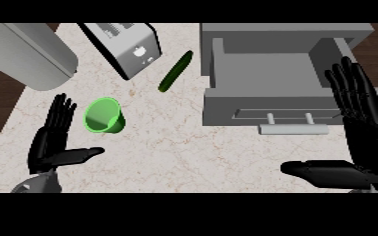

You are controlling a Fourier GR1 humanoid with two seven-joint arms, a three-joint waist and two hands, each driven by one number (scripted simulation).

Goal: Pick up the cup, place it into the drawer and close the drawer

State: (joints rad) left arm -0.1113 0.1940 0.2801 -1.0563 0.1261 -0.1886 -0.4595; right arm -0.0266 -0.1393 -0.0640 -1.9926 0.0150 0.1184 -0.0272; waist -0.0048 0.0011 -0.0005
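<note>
The left hand (49,144) stood open at the lower left of the view, fingers straight and pointing away from the robot, thumb stretched out to the right. It held nothing and touched nothing that could be seen. Just beside its fingers, to their right, stood the green cup (103,115), upright so that its open mouth faced up toward the camera; a narrow strip of table (170,152) showed between the cup and the fingers.

The right hand (363,145) was open as well, at the right edge of the view, fingers straight and spread a little, thumb pointing left across the table. It held nothing. Its fingertips showed over the right side of the grey drawer (221,107); whether they touched it could not be told.

The drawer was pulled out, its inside bare, its pale handle (294,128) on the front facing the robot. The cup was on the table well apart from it, to the left. Between them, farther back, lay a cucumber (176,71) at a slant. Left of that stood a toaster (125,47), and a large grey rounded object (33,55) filled the upper left corner.
</note>
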